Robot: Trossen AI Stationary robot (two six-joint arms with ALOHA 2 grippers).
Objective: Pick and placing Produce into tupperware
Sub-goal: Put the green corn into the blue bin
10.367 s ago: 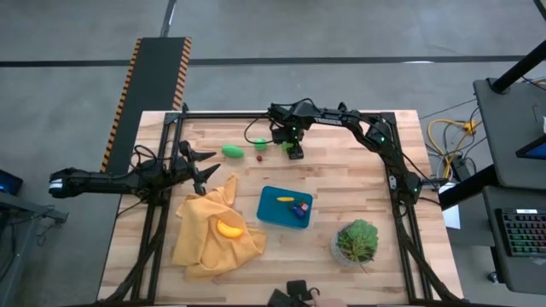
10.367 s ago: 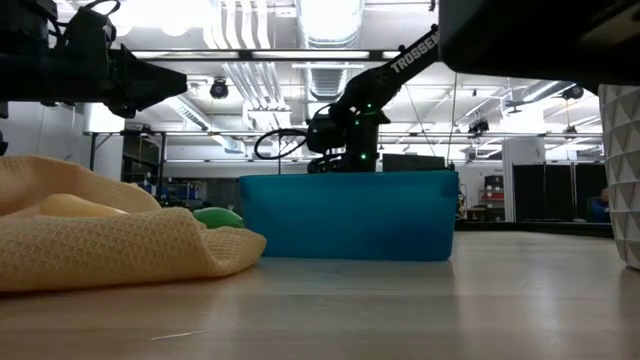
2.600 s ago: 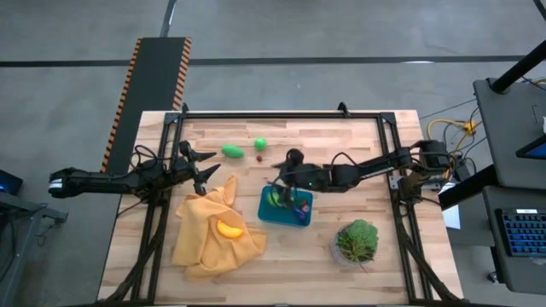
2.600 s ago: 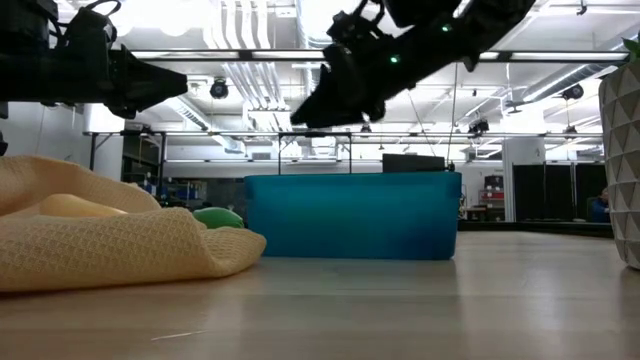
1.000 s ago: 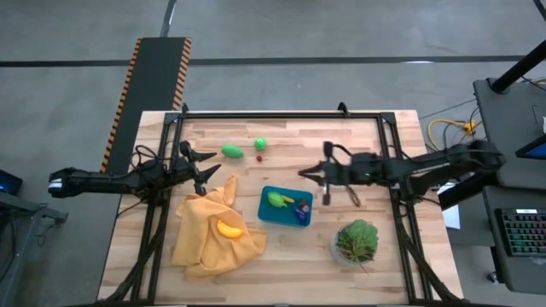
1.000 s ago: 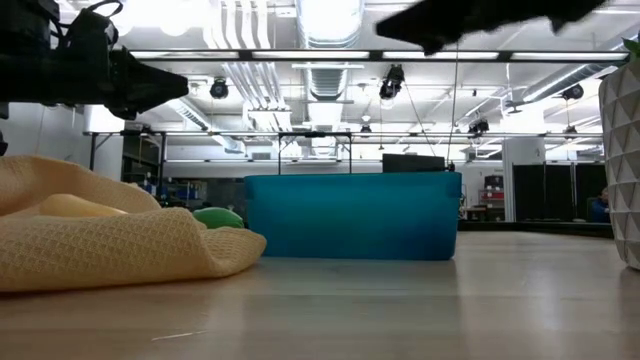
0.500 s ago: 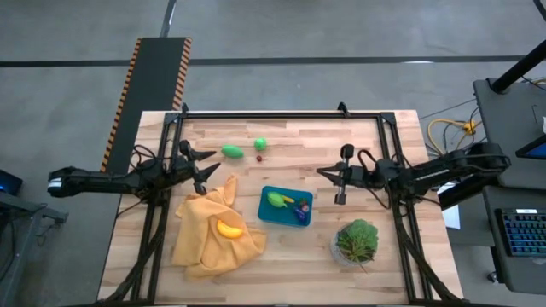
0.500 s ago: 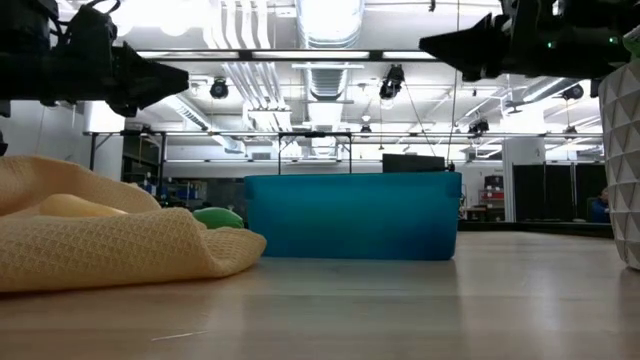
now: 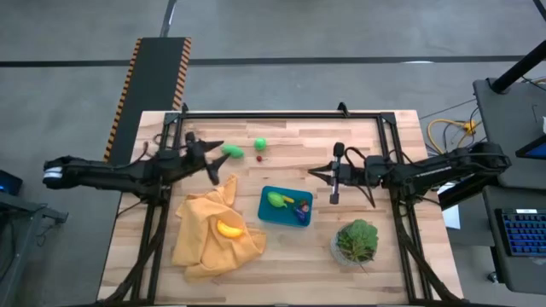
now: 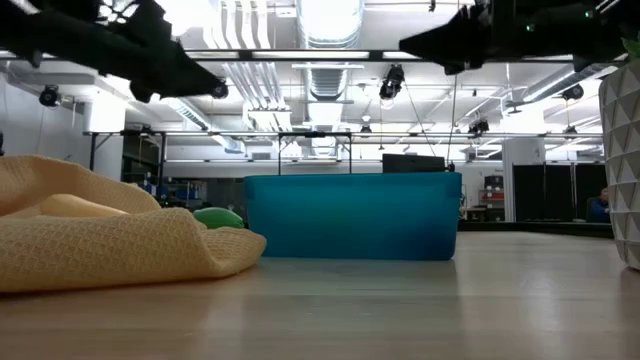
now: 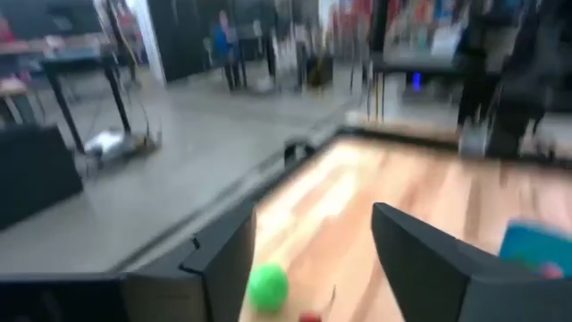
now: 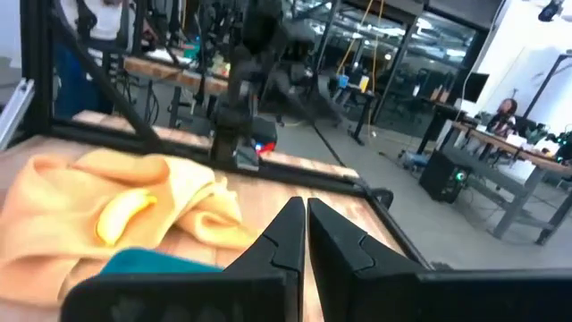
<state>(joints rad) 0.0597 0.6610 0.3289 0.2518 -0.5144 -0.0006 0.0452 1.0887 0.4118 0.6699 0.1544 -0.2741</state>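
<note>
The left arm stretched flat across the table toward the right, its left gripper [image 9: 213, 158] spread open with nothing between the fingers, just beside an oval green piece [image 9: 231, 151]. A round green piece [image 9: 260, 144] and a tiny red one [image 9: 259, 157] lay a little beyond that, all of them on the far side of the tupperware [image 9: 286, 205]. The right arm reached in level from the other side, its right gripper [image 9: 330, 176] pinched closed and empty, hanging near the tupperware's right edge. Inside the tupperware sat a green piece [image 9: 275, 199] with some small yellow and purple bits. A yellow banana-shaped piece [image 9: 229, 228] rested on the mustard cloth [image 9: 201, 239], left of the tupperware.
</note>
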